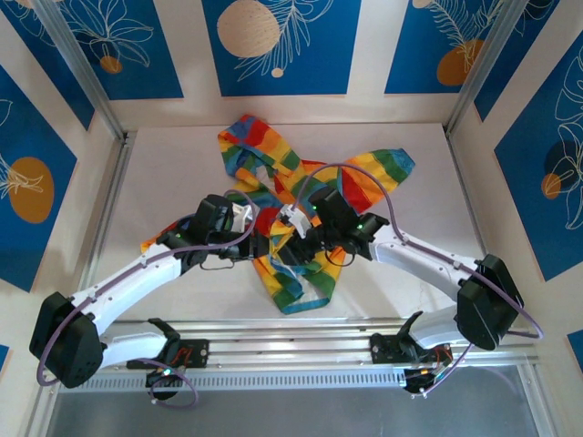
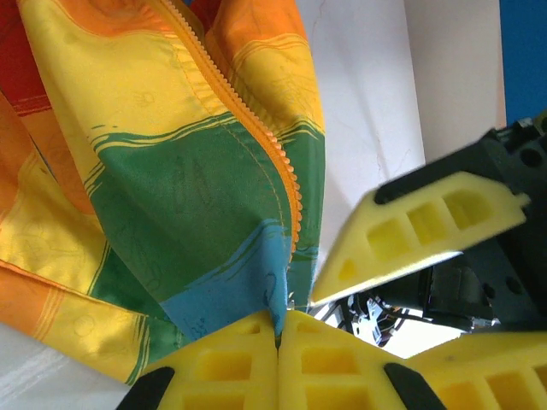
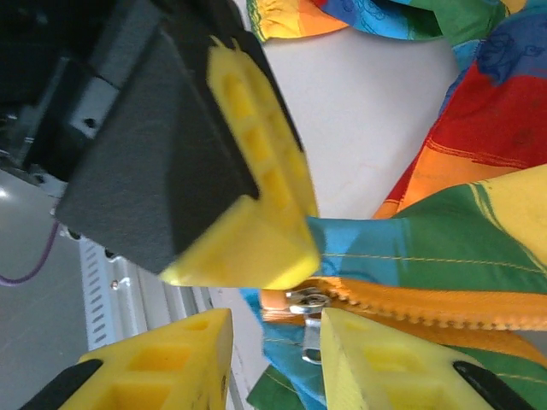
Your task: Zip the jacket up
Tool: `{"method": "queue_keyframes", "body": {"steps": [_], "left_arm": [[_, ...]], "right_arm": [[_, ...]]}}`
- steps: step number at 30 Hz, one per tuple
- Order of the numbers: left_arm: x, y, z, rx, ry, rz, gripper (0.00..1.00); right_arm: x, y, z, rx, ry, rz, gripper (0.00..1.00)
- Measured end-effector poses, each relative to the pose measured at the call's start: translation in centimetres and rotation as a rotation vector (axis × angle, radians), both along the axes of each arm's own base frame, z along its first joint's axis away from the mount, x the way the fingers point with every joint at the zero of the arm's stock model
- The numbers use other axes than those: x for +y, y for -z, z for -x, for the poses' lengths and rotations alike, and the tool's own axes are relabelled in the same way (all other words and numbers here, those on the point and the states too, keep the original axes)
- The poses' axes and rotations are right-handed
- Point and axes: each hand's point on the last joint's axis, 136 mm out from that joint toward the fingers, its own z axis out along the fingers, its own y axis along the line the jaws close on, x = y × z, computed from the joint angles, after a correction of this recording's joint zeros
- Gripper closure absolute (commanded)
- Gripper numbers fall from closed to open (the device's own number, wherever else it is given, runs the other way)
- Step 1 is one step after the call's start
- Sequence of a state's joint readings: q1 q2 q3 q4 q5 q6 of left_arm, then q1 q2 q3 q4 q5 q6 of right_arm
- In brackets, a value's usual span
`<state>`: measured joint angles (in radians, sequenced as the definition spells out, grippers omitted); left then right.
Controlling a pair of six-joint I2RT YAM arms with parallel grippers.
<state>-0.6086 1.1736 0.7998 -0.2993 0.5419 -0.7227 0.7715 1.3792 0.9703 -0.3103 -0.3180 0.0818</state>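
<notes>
The jacket [image 1: 291, 173], rainbow-striped, lies crumpled in the middle of the table. My left gripper [image 2: 278, 329] is shut on its blue bottom hem, right beside the orange zipper teeth [image 2: 256, 137]. My right gripper [image 3: 275, 325] is open at the zipper's lower end. The metal slider [image 3: 309, 301] sits just above the gap, and its pull tab [image 3: 313, 342] hangs between the yellow fingers [image 3: 385, 367], close to the right one. From above, the left gripper [image 1: 264, 238] and the right gripper [image 1: 290, 229] meet over the jacket's lower front.
The white table [image 1: 182, 173] has bare surface to the left and right of the jacket. A metal rail [image 1: 291, 337] runs along the near edge by the arm bases. The right gripper's yellow finger [image 2: 419, 231] sits close beside the left one's fingers.
</notes>
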Motion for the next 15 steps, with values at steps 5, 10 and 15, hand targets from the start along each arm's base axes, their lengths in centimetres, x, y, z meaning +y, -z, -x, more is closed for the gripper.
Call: {"method": "queue_keyframes", "body": {"steps": [5,10,15], "left_arm": [[-0.1,-0.3,0.1,0.0,0.016,0.004,1.0],[-0.1,-0.3,0.1,0.002,0.029,0.003,1.0],[-0.1,-0.2,0.3,0.007,0.041,-0.001,1.0]], "right_arm": [[0.2,0.6,-0.1,-0.012,-0.008,0.01,0.68],[0.2,1.3,0.1,-0.028,-0.024,0.003,0.67],[0.3,1.9,0.5,-0.059,-0.051,0.014,0.69]]}}
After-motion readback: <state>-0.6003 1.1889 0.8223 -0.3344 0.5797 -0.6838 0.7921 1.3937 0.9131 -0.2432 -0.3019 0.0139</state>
